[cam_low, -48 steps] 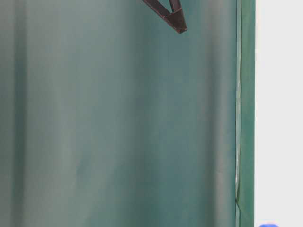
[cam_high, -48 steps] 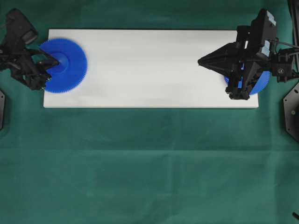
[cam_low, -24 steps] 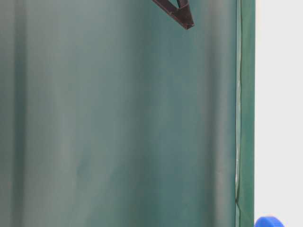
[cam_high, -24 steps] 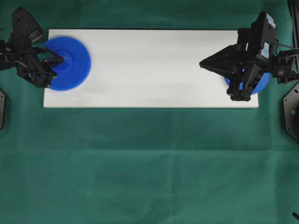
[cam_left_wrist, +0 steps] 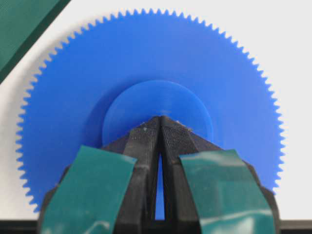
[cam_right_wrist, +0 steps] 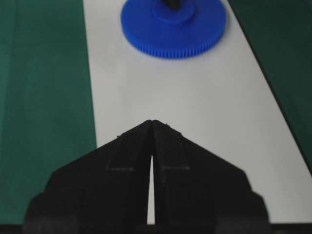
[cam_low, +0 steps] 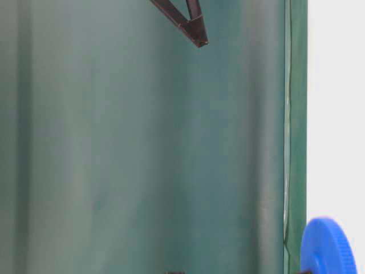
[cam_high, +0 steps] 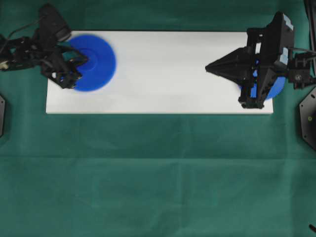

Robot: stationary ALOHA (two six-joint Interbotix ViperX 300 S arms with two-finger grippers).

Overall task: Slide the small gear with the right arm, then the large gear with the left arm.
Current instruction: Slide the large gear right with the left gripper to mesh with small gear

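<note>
The large gear [cam_high: 98, 61] lies on the white board [cam_high: 163, 74] near its left end, blurred in the overhead view. My left gripper [cam_high: 85, 59] is shut, and its pointed tip rests on the gear's raised hub [cam_left_wrist: 158, 100]; the toothed disc [cam_left_wrist: 151, 53] spreads around it. At table level the same gear [cam_low: 328, 245] shows edge-on. The small gear [cam_high: 277, 85] sits at the board's right end, mostly hidden under the right arm. My right gripper [cam_high: 208, 66] is shut with nothing in it and hangs above the board [cam_right_wrist: 195, 122], pointing left at the large gear [cam_right_wrist: 173, 24]. Its tip [cam_low: 197, 40] is well off the table.
Green cloth [cam_high: 158, 173] covers the table all round the board. The board's middle stretch between the two gears is bare white. A black fixture [cam_high: 307, 121] stands at the far right edge, off the board.
The large gear has slid right along the board with the left gripper's tip on its hub. The right gripper's tip has shifted slightly left; the small gear has stayed put.
</note>
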